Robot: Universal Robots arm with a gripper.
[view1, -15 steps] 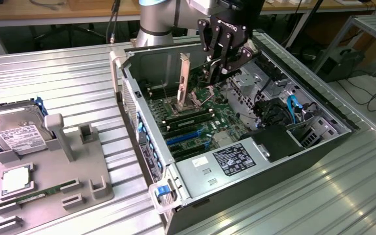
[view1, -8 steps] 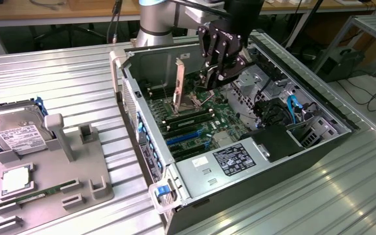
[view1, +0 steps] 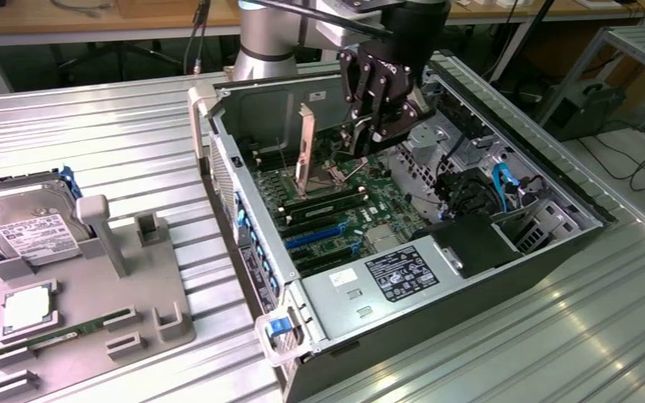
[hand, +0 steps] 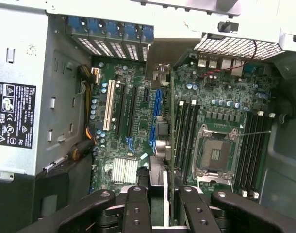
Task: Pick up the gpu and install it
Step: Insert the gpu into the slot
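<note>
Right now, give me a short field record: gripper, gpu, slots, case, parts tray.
gripper: gripper shut on the gpu, inside the PC case
gpu: gpu held on edge above the motherboard
slots: blue expansion slot bare
case: PC case on its side, open
tray: grey tray on the exterior view's left, hard drive on it

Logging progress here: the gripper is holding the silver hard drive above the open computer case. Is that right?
Not the hard drive. The wrist view shows the gripper holding the gpu, a thin card seen edge-on, above the open computer case. The silver hard drive sits in the grey holder in the exterior view.
</note>
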